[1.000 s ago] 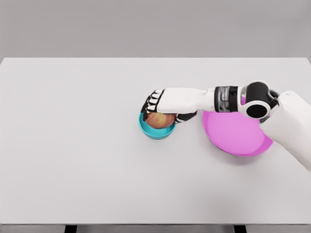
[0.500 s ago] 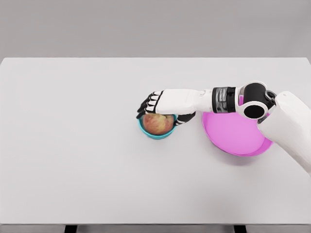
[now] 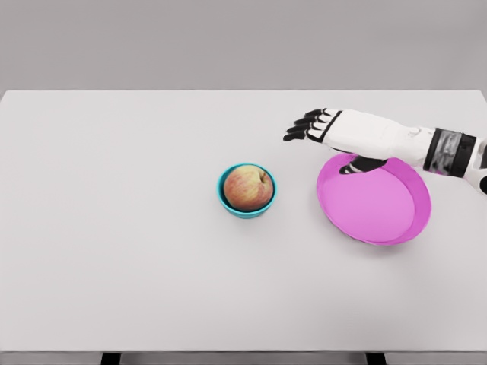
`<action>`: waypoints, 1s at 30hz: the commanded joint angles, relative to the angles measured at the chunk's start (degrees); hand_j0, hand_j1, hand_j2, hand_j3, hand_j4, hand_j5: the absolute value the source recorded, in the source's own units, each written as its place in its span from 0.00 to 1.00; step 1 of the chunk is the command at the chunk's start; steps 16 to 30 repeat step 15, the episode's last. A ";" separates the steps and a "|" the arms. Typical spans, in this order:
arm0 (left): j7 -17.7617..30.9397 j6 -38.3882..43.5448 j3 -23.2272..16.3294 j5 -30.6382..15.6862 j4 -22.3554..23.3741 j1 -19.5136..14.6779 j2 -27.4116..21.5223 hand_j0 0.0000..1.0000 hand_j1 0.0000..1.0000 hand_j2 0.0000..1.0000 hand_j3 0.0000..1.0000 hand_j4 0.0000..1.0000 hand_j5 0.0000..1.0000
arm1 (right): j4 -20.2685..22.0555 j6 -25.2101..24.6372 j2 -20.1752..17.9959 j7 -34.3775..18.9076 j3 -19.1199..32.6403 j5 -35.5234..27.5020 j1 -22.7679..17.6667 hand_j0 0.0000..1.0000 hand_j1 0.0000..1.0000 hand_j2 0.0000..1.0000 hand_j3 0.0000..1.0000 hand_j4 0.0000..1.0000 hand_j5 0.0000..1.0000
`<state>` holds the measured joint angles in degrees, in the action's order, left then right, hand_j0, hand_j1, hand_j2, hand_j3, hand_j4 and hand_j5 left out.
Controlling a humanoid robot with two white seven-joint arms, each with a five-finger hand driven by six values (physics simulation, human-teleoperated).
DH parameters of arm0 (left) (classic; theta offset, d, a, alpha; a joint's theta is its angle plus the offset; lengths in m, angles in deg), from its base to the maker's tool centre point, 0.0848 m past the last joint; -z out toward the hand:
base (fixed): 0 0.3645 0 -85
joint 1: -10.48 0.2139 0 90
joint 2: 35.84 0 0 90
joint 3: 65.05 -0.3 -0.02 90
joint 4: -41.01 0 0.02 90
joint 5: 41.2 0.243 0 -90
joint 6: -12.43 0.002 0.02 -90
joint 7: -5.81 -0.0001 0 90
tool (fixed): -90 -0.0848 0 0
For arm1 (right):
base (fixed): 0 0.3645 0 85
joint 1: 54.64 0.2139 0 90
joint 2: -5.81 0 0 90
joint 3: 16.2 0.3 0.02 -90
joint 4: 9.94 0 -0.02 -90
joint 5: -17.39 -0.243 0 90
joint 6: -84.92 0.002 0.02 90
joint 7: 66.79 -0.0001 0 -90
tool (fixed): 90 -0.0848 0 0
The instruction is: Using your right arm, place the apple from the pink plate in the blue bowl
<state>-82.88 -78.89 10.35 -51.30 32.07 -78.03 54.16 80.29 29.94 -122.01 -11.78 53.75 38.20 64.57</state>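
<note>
The apple (image 3: 247, 187) is red blushed with yellow-green patches. The bowl (image 3: 224, 195) around it is teal-blue. The plate (image 3: 377, 205) is plain bright pink, a shade darker along its rim. The right hand (image 3: 329, 129) is white with black fingers (image 3: 298, 131), its wrist banded black and grey. The bench (image 3: 137, 228) is plain pale grey-white.

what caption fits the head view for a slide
Apple sits in the blue bowl; open right hand hovers above the empty pink plate.
</note>
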 commanded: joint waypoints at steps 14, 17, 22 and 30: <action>0.01 0.00 0.01 -0.01 -0.02 0.00 0.00 1.00 1.00 1.00 1.00 1.00 1.00 | 0.82 -0.02 0.38 0.00 25.06 -5.86 -14.79 1.00 1.00 1.00 1.00 1.00 1.00; -0.16 0.00 -0.08 -0.01 -0.02 -0.09 0.00 1.00 1.00 1.00 1.00 1.00 1.00 | 0.74 -0.02 0.38 0.00 25.06 -5.86 -14.88 1.00 1.00 1.00 1.00 1.00 1.00; -0.16 0.00 -0.08 -0.01 -0.02 -0.09 0.00 1.00 1.00 1.00 1.00 1.00 1.00 | 0.74 -0.02 0.38 0.00 25.06 -5.86 -14.88 1.00 1.00 1.00 1.00 1.00 1.00; -0.16 0.00 -0.08 -0.01 -0.02 -0.09 0.00 1.00 1.00 1.00 1.00 1.00 1.00 | 0.74 -0.02 0.38 0.00 25.06 -5.86 -14.88 1.00 1.00 1.00 1.00 1.00 1.00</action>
